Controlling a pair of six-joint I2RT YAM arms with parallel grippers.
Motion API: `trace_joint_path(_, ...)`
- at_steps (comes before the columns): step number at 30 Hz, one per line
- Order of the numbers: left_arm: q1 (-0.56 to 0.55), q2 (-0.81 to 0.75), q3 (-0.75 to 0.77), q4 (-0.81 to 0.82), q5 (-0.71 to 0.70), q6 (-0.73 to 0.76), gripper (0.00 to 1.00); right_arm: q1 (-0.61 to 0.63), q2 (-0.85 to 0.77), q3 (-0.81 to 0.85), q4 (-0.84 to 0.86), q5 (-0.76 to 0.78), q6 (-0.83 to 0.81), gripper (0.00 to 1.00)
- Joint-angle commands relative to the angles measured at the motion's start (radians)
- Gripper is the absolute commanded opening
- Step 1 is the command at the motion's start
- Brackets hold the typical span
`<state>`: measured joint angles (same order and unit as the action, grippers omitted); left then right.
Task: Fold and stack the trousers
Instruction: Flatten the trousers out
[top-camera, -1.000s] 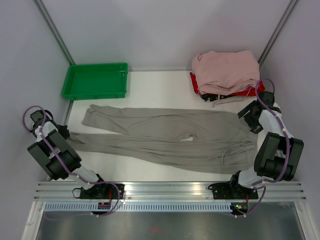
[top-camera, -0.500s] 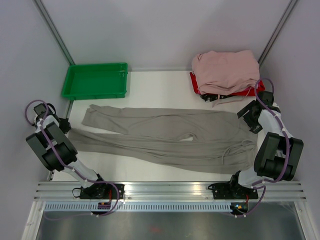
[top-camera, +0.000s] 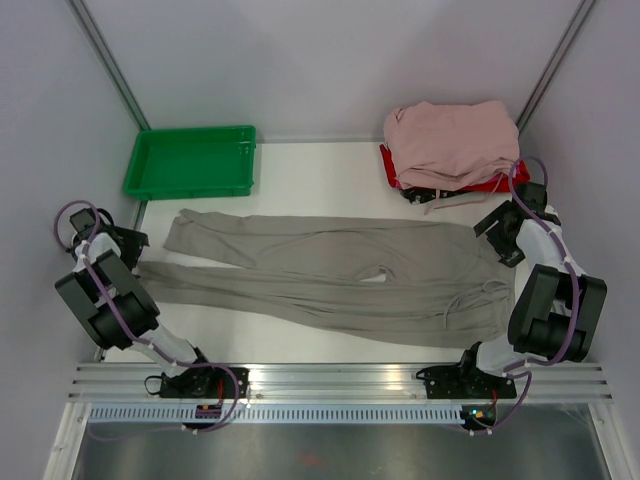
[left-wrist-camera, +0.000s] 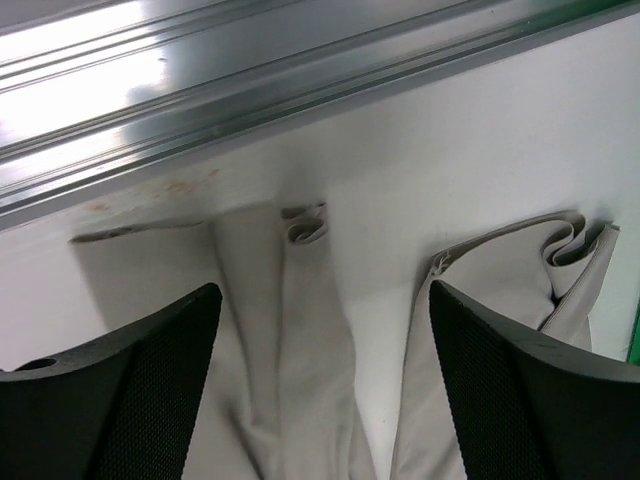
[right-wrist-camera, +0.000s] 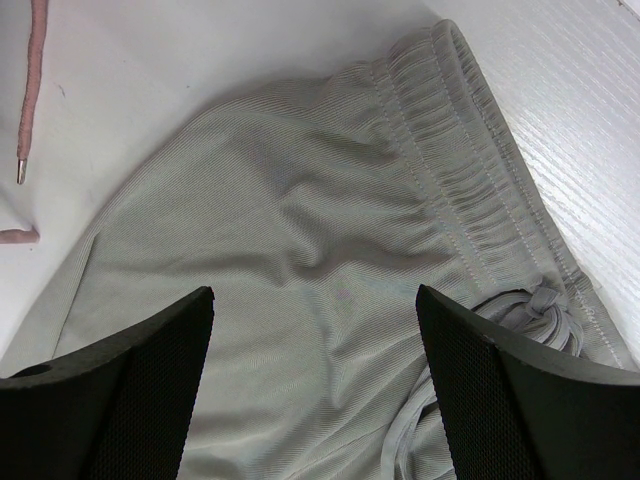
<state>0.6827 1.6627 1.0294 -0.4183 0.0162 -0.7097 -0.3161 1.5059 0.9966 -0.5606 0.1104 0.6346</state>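
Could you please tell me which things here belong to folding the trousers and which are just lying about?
Job: grey-beige trousers, spread flat; left gripper and right gripper, both open above them.
Lying about: green tray, empty; pile of pink garments; red thing beneath that pile.

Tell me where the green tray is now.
In the top view, the green tray sits at the far left corner of the table, beyond the leg ends of the trousers, opposite the pink pile at far right.
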Motion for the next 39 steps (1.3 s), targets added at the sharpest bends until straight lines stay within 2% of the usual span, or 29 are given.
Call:
trace_joint_path(1,0.041,-0.171,-0.020,-0.025,-0.139,0.047,0.90,0.006,-0.018,0.040,0.007,0.003,-0.009,0.89)
trace_joint_path(4,0.060,-0.248,-0.064,-0.092,-0.192,0.033,0.91,0.008,-0.012,0.046,0.013,-0.003,-0.013,0.89)
trace_joint_path(10,0.115,-0.271,-0.189,-0.076,-0.158,-0.014,0.85,0.008,0.013,0.059,0.021,-0.029,-0.030,0.89)
trace_joint_path(19,0.123,-0.118,-0.256,0.075,-0.076,-0.042,0.73,0.006,0.016,0.071,0.021,-0.031,-0.061,0.89)
trace_joint_path(25,0.121,-0.028,-0.213,0.122,-0.140,0.022,0.67,0.008,0.011,0.063,0.016,-0.032,-0.055,0.89)
trace_joint_path(28,0.120,-0.004,-0.190,0.087,-0.179,0.071,0.59,0.008,-0.001,0.057,0.011,-0.021,-0.052,0.89)
trace_joint_path(32,0.120,0.000,-0.189,0.052,-0.219,0.105,0.39,0.006,-0.015,0.045,0.005,-0.014,-0.038,0.89)
trace_joint_path(34,0.120,0.003,-0.190,0.046,-0.225,0.110,0.36,0.006,-0.022,0.037,0.007,-0.009,-0.029,0.89)
trace_joint_path(38,0.120,0.029,-0.184,0.032,-0.229,0.110,0.17,0.008,-0.035,0.033,0.004,-0.005,-0.018,0.89)
trace_joint_path(39,0.120,0.029,-0.183,0.024,-0.237,0.110,0.15,0.008,-0.038,0.034,0.001,-0.002,-0.016,0.89)
